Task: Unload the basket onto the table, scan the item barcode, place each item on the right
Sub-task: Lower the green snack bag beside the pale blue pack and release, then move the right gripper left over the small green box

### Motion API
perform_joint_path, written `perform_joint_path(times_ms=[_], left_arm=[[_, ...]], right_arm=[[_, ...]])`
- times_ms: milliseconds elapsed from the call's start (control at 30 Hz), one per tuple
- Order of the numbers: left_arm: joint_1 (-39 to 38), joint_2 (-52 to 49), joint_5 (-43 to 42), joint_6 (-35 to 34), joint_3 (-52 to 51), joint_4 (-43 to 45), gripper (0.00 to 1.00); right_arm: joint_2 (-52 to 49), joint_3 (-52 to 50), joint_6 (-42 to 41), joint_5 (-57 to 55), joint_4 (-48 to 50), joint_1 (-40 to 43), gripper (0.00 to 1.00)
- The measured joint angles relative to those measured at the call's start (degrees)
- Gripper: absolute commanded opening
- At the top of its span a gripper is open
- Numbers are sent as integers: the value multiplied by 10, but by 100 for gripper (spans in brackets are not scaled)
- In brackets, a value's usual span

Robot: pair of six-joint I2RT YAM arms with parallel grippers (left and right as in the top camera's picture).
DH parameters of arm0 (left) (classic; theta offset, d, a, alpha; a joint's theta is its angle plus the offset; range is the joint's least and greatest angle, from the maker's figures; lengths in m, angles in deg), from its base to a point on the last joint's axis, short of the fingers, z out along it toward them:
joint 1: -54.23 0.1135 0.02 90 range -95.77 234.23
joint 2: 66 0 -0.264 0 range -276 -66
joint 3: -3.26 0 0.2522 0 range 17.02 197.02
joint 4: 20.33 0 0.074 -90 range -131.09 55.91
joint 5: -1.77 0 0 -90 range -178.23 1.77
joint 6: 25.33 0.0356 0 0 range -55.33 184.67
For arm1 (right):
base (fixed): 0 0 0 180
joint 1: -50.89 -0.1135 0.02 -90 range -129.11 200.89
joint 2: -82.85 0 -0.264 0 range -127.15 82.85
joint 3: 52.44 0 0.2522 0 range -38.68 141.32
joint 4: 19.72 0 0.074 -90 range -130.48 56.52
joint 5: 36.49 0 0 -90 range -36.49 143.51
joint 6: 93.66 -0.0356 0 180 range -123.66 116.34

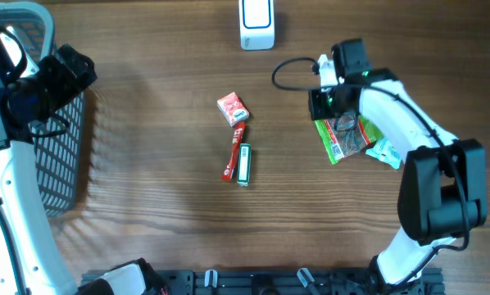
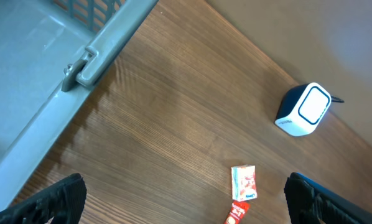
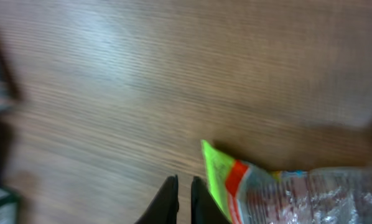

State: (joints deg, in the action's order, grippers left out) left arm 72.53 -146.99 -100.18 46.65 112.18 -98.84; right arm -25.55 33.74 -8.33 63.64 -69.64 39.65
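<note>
R hand (image 3: 185, 186) pinched together beside green packet (image 3: 218, 171); L hand (image 2: 186, 202) spread wide

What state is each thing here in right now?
Left gripper: open, empty.
Right gripper: shut, empty.
Green packet: lying flat, beside the right gripper.
Scanner: standing upright.
Red box: lying flat, untouched.
</note>
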Motion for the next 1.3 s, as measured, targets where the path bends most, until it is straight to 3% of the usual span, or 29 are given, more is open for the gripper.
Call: perform_joint_path(times_ms=[100, 400, 533, 567, 667, 833, 967, 1100, 1200, 1300], left_arm=[[0, 0, 0, 0, 0, 0, 100], [0, 0, 0, 0, 0, 0, 100], [0, 0, 0, 0, 0, 0, 100], [0, 0, 0, 0, 0, 0, 100], [0, 0, 0, 0, 0, 0, 100], [0, 0, 0, 0, 0, 0, 100], [0, 0, 0, 0, 0, 0, 100], [0, 0, 0, 0, 0, 0, 100], [0, 0, 0, 0, 0, 0, 100], [0, 0, 0, 0, 0, 0, 100]], right_arm=[[0, -22, -16, -37, -1, 0, 4], [0, -36, -61, -267, -147, 9, 4], [0, -35, -71, -299, -164, 11, 7], [0, -32, -70, -292, -165, 10, 10], [9, -16, -53, -230, -166, 6, 34], [59, 8, -29, -56, -165, -28, 46], [88, 14, -12, 30, -165, -98, 66], [89, 13, -46, 38, -162, -183, 76], [89, 13, -97, 0, -155, -238, 100], [89, 12, -148, -35, -125, -279, 99]])
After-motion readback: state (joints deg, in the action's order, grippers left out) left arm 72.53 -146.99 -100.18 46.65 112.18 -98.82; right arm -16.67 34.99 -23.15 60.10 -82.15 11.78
